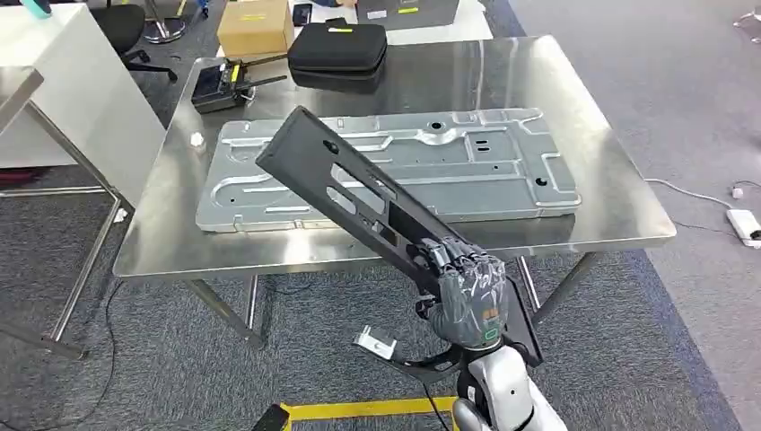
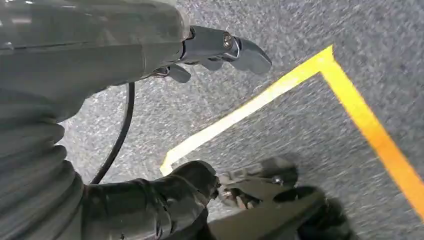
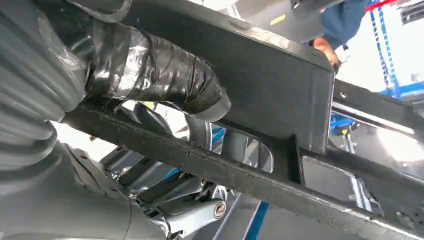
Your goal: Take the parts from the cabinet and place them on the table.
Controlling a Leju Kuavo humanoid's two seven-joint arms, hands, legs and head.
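Note:
A long black slotted part (image 1: pixel 350 184) slants up and to the left over the near edge of the steel table (image 1: pixel 610 126), and my right hand (image 1: pixel 467 292) grips its lower end. Its upper end hangs above a large silver sheet-metal panel (image 1: pixel 404 162) that lies flat on the table. In the right wrist view the taped thumb (image 3: pixel 155 70) wraps over the black part (image 3: pixel 280 85). My left hand (image 2: pixel 100 50) hangs over grey carpet with its fingers (image 2: pixel 220 47) spread and nothing in them.
At the table's far edge lie a black zip case (image 1: pixel 338 47), a cardboard box (image 1: pixel 256 25) and a handheld controller (image 1: pixel 220 83). A white cabinet (image 1: pixel 72 81) stands to the left. Yellow floor tape (image 1: pixel 368 409) runs near my feet. A person in blue (image 3: pixel 345 25) stands nearby.

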